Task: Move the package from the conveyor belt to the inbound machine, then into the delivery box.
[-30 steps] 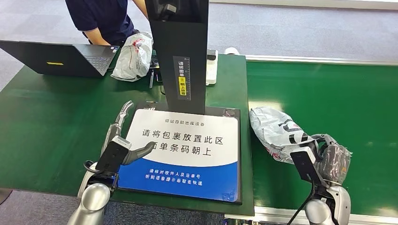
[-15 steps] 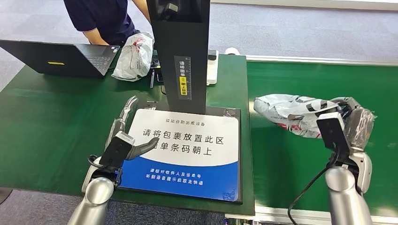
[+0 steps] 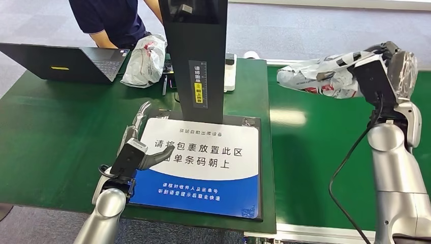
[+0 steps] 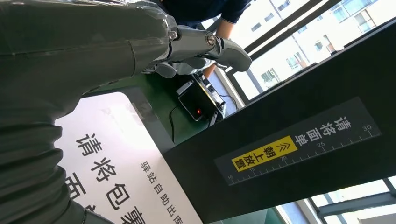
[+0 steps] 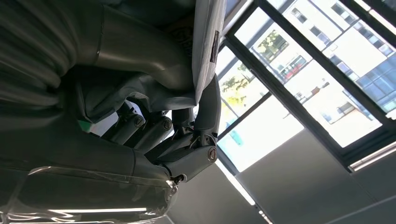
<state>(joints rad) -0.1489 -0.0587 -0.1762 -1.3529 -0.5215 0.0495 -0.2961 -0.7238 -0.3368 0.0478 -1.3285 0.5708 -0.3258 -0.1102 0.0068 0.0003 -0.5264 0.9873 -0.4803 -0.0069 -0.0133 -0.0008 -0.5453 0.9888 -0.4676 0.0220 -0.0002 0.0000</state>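
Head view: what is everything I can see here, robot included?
Package: one, grey-white bag, held up above the green conveyor belt.
Second bag: one, grey-white, on the green table beside the laptop.
Laptop: one, black, open, far left of table.
Inbound machine: one, black post with a white and blue plate, middle.
White device: one, behind the post.
Person: one, dark shirt, behind the table.
Left hand: grey, fingers apart, at the plate's left edge.
Right hand: grey, gripping the package.
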